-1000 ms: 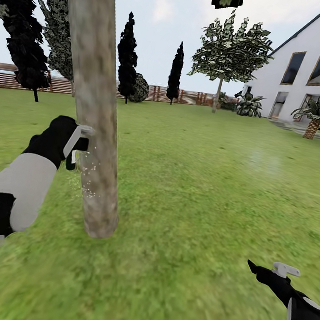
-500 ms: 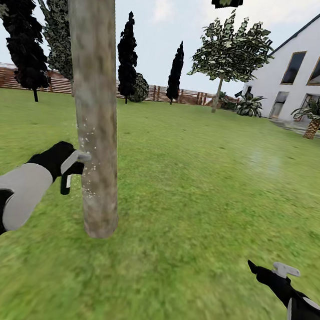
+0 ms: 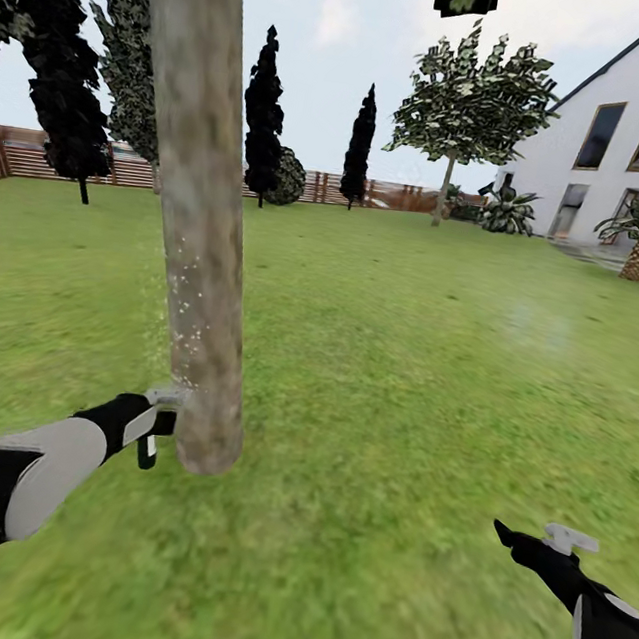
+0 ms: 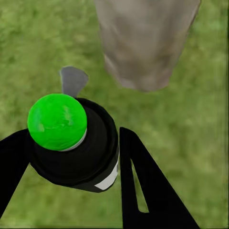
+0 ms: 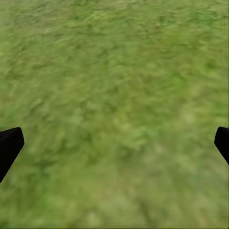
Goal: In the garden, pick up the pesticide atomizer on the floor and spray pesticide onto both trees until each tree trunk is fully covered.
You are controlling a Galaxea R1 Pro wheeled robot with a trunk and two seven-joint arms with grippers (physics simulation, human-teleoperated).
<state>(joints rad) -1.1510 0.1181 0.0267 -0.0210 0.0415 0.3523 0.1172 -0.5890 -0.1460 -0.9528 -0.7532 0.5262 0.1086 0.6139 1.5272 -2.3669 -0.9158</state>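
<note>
Pesticide atomizer (image 3: 151, 426) sits pinched in the left hand (image 3: 135, 419), now low at the foot of the near tree trunk (image 3: 197, 213), nozzle almost touching the bark. A second ago the same hand was up at mid-trunk; it has swept downward, and whitish pesticide speckles (image 3: 186, 320) now run along the trunk's left side above it. I judge this pass nearly reaches the base, though the trunk's far side and upper part look bare. The left wrist view shows the atomizer's dark body with a green cap (image 4: 57, 120); its fill level cannot be seen. The right hand (image 3: 531, 549) hangs spread over grass, holding nothing. A second pale-trunked tree (image 3: 444, 185) stands far across the lawn (image 3: 406, 351), unsprayed as far as I can tell.
</note>
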